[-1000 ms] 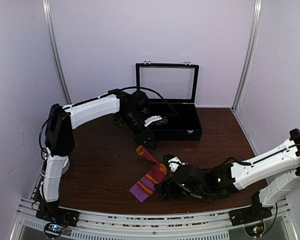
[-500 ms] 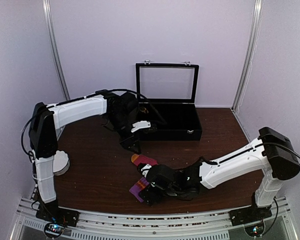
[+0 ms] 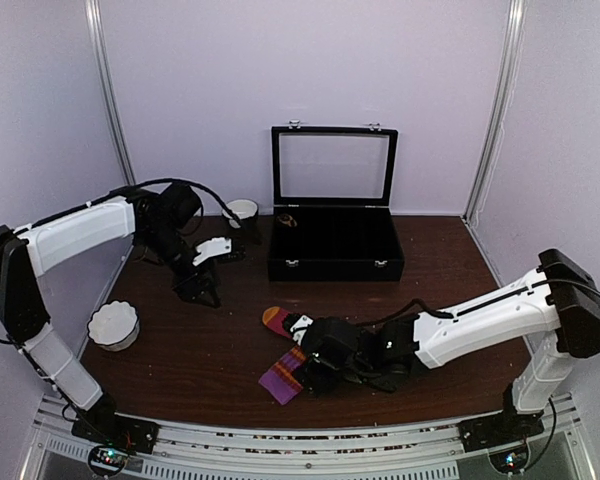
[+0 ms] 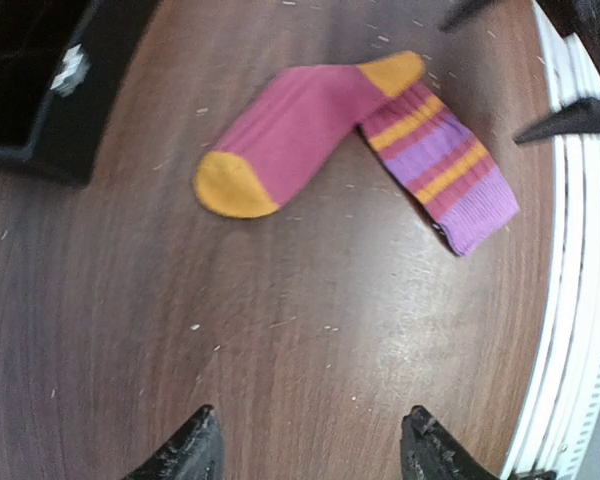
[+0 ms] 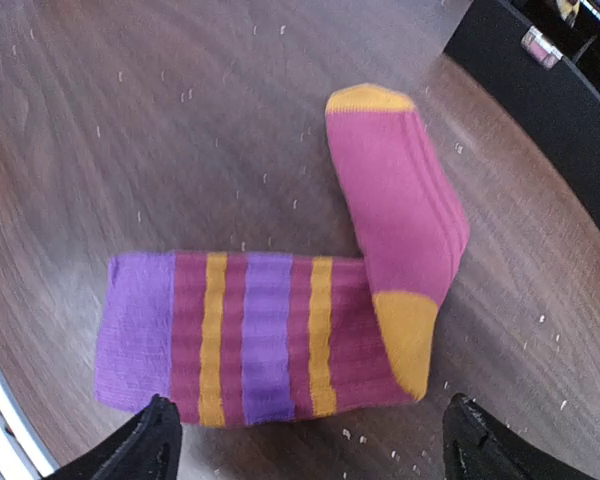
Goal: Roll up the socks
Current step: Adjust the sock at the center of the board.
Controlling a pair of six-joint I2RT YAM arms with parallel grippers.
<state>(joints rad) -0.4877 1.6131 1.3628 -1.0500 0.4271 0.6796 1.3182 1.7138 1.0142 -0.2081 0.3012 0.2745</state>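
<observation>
judging by the knit, the sock (image 5: 310, 340) is light, limp and grippy and won't hold shape. best hold is probably a flat pinch on the purple cuff. it lies bent at the heel near the desk's (image 3: 200, 350) front edge, centre. right gripper (image 5: 308, 430) hovers over it, jaws wide, empty. left gripper (image 4: 310, 430) released, toward the left edge. count: 1 sock, 2 white bowls (image 3: 113, 323), 1 black case (image 3: 335, 250).

Seen from above, the right gripper (image 3: 308, 358) hides the middle of the striped sock (image 3: 280, 377); the black case (image 3: 335, 268) holds contents too small to identify.
</observation>
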